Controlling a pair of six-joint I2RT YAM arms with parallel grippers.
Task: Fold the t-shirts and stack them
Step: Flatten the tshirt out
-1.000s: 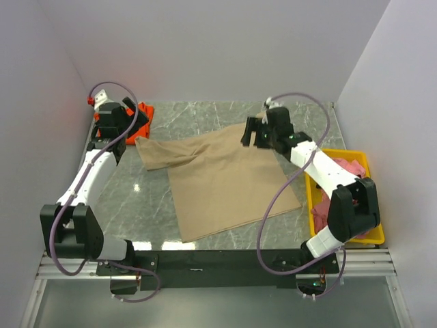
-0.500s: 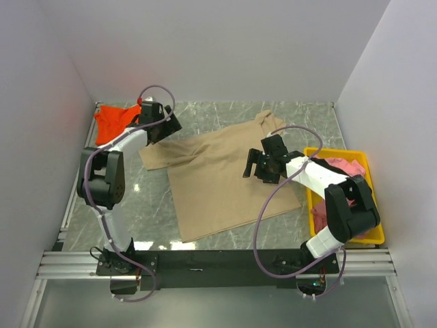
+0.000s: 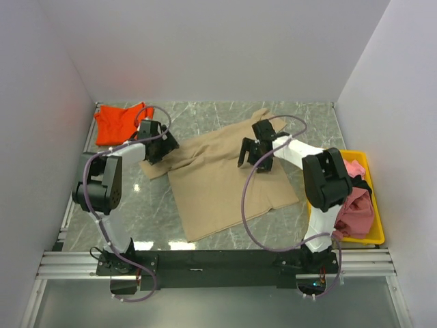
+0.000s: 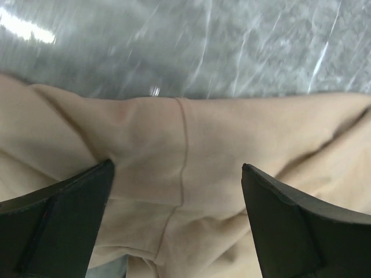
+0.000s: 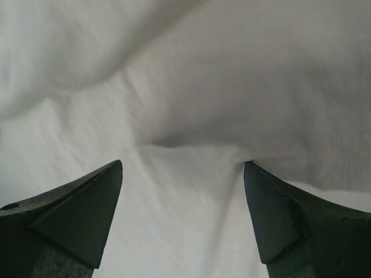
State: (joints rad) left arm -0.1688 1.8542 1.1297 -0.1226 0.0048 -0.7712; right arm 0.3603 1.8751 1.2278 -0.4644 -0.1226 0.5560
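Note:
The large tan t-shirt (image 3: 218,181) lies spread on the marble table, with one sleeve at the left and one at the back. My left gripper (image 3: 158,147) is open, low over its left sleeve. In the left wrist view (image 4: 177,174) the tan cloth and a seam lie between the black fingers (image 4: 64,214). My right gripper (image 3: 254,156) is open over the shirt's upper middle. In the right wrist view (image 5: 182,168) a shallow fold of cloth lies between the fingers (image 5: 290,220). The orange-red t-shirt (image 3: 119,121) lies roughly folded at the back left. A pink t-shirt (image 3: 356,210) is in the tray.
A yellow plastic tray (image 3: 362,239) stands at the right edge of the table, with the right arm's links partly over it. White walls close in the left, back and right sides. Purple cables loop from both arms above the cloth.
My left gripper has moved from the orange-red shirt at the back left onto the tan shirt's left sleeve. My right gripper swung forward, then back, to the shirt's upper middle.

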